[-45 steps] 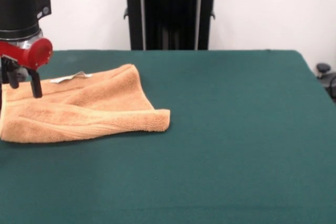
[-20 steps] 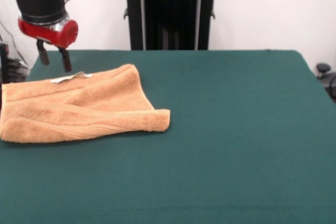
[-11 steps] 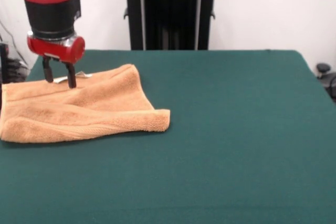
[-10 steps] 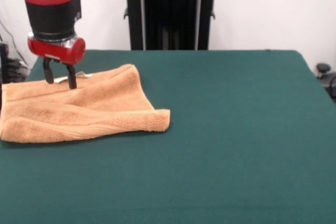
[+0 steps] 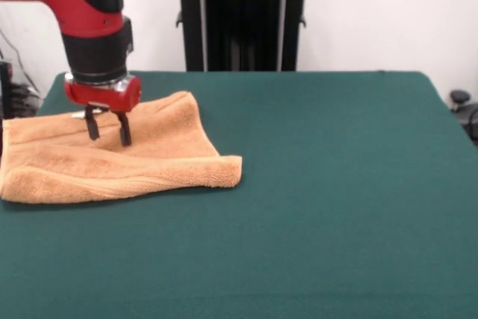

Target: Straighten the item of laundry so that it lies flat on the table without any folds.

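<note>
Terry towel (image 5: 112, 160) unchanged at table's (image 5: 336, 207) left side, doubled over, fold ridge along front. Gripper (image 5: 108, 126) has moved in from back-left edge, now low over towel's upper layer, jaws apart, holding nothing. Prob. lining up a pinch to unfold; nothing flattened yet.

The table (image 5: 336, 207) is covered in matt, felt-like dark green cloth. The item of laundry (image 5: 127, 158) is made of looped, rough orange-tan terry cloth with a woven band. The arm (image 5: 93, 35) is cased in glossy red and black plastic.
</note>
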You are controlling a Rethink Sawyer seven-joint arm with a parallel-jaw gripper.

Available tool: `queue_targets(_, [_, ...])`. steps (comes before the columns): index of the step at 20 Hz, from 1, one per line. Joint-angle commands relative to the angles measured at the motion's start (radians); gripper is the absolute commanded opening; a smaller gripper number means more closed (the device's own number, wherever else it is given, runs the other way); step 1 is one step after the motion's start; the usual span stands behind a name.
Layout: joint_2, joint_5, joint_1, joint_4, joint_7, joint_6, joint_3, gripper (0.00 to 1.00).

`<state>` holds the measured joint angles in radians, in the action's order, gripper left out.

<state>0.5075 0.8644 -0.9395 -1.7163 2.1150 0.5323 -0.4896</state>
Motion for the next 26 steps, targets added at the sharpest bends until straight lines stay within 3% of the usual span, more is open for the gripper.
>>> queue_targets(1, [-0.125,0.132,0.018,0.0,-0.077,-0.201,0.0,1.0])
queue_targets(3, [-0.105,0.217,0.071,-0.002,0.024,-0.37,0.064,1.0])
queue_targets(4, [-0.081,0.245,0.132,0.001,0.096,-0.463,0.135,1.0])
queue_targets(5, [-0.062,0.24,0.239,0.028,0.169,-0.603,0.271,1.0])
queue_targets(7, [-0.077,0.095,0.366,0.046,0.143,-0.813,0.475,1.0])
queue_targets(8, [-0.083,0.027,0.391,0.026,0.097,-0.883,0.525,1.0])
queue_targets(12, [-0.094,-0.125,0.432,-0.017,0.018,-1.028,0.602,1.0])
queue_targets(16, [-0.079,-0.26,0.447,-0.115,-0.04,-1.274,0.683,1.0])
queue_targets(18, [-0.095,-0.29,0.456,-0.135,-0.045,-1.332,0.709,1.0])
queue_targets(26, [-0.129,-0.29,0.49,-0.107,-0.006,-1.32,0.74,1.0])
